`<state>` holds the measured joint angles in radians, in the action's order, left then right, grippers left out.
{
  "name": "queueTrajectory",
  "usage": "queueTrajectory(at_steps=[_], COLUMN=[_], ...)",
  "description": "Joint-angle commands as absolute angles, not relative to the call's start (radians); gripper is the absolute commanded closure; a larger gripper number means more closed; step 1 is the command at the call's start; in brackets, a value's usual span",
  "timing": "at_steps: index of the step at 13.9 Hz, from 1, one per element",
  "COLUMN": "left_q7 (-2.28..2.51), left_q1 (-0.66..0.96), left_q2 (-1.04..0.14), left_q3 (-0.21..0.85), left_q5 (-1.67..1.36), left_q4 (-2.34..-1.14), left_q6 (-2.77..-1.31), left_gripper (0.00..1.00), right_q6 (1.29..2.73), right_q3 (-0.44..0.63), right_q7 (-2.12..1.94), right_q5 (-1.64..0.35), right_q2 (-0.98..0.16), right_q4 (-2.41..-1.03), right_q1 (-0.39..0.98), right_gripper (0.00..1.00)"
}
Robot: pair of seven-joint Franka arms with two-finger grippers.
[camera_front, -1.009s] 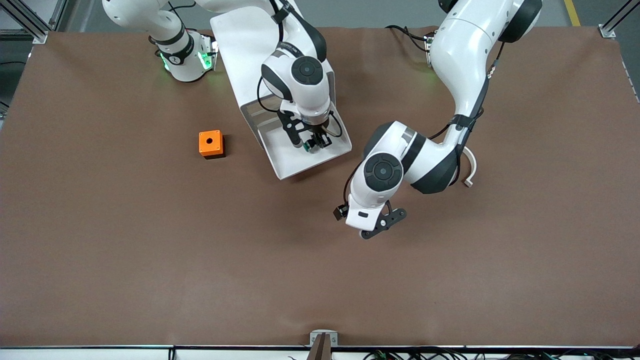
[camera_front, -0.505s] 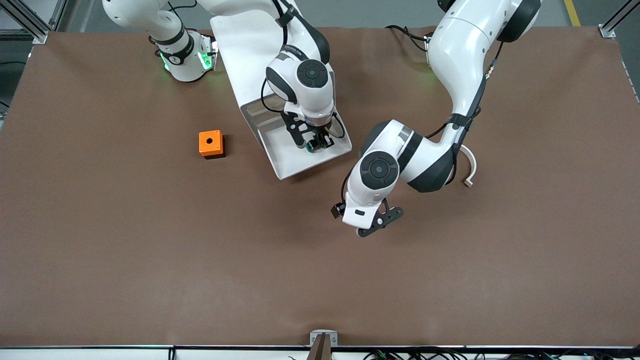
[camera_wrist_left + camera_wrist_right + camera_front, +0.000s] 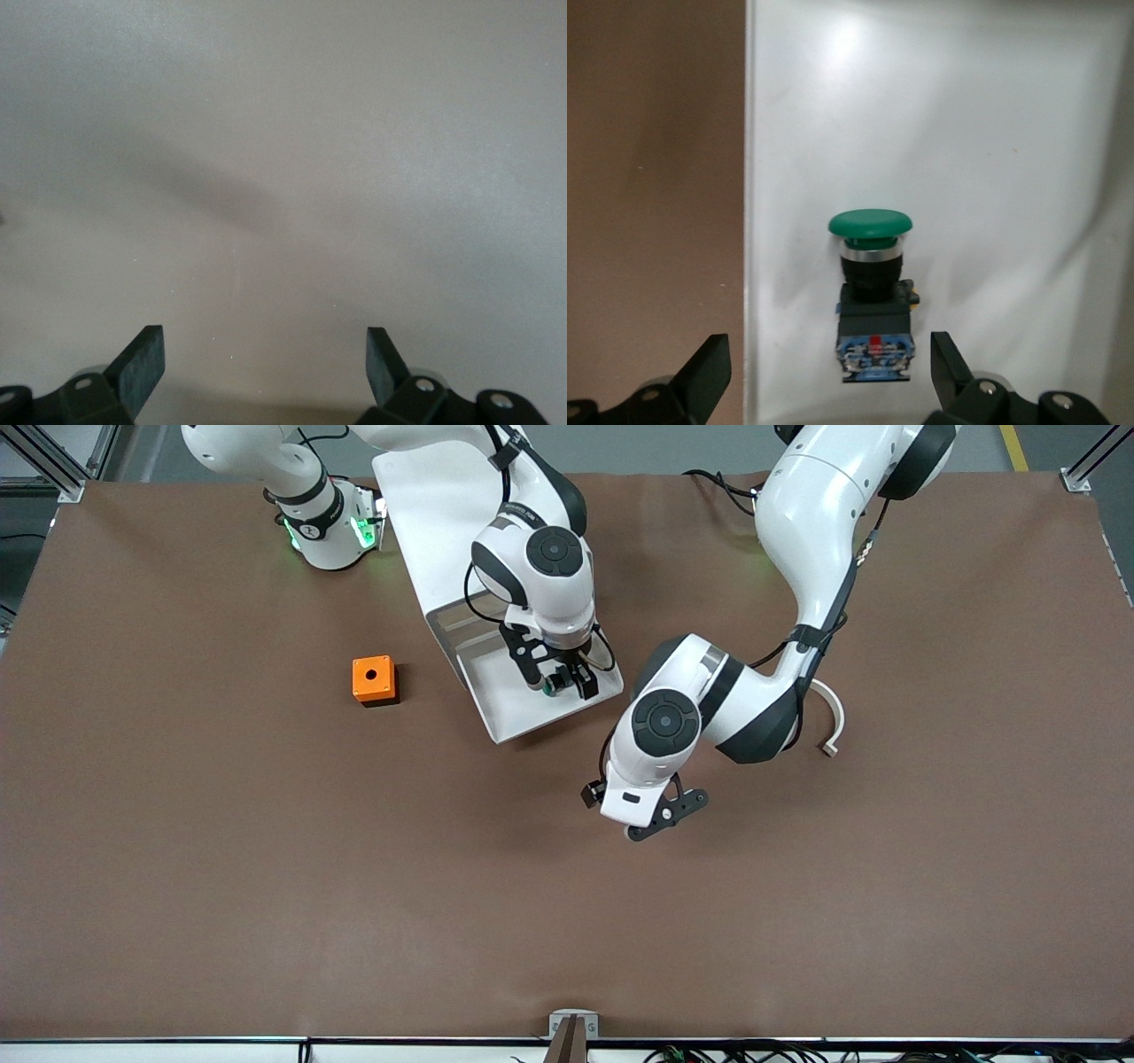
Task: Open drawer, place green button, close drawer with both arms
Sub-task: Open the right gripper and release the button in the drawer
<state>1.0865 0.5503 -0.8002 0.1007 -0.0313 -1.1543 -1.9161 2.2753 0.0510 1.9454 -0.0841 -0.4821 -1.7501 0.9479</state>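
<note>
The drawer (image 3: 512,713) is pulled out of the white cabinet (image 3: 425,505). The button (image 3: 552,685) lies in it on its side near the front rim. In the right wrist view its green cap and black-and-blue body (image 3: 873,283) rest on the drawer floor (image 3: 992,159). My right gripper (image 3: 560,683) is just above the button, open, with the fingers apart on either side and not touching it (image 3: 831,367). My left gripper (image 3: 656,822) is open and empty over bare table, nearer the front camera than the drawer's front corner (image 3: 264,363).
An orange box with a round hole (image 3: 374,679) sits on the table beside the drawer, toward the right arm's end. A curved white part (image 3: 833,724) lies by the left arm's elbow. The brown table (image 3: 354,886) spreads toward the front camera.
My right gripper has opened and let go of the button, which now lies in the drawer. My left gripper has drifted a little toward the drawer.
</note>
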Motion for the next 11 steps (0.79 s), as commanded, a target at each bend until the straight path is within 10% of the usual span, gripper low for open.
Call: queueTrajectory(at_steps=[1,11], left_q7=[1.081,1.097], left_q1=[0.551,0.584], left_q2=[-0.775,-0.804], left_q3=[0.115,0.127], left_q5=[-0.029,-0.028], left_q4=[-1.186,-1.192], left_q6=[-1.931,-1.947], left_gripper=[0.0,0.0], right_q6=[2.197,1.889], right_q3=[0.051,0.058], right_q7=[1.855,1.144], right_q5=[-0.074,-0.072], right_q2=[-0.494,-0.419], right_q4=[-1.675,-1.559], right_q1=[0.907,0.62], right_gripper=[0.0,0.0])
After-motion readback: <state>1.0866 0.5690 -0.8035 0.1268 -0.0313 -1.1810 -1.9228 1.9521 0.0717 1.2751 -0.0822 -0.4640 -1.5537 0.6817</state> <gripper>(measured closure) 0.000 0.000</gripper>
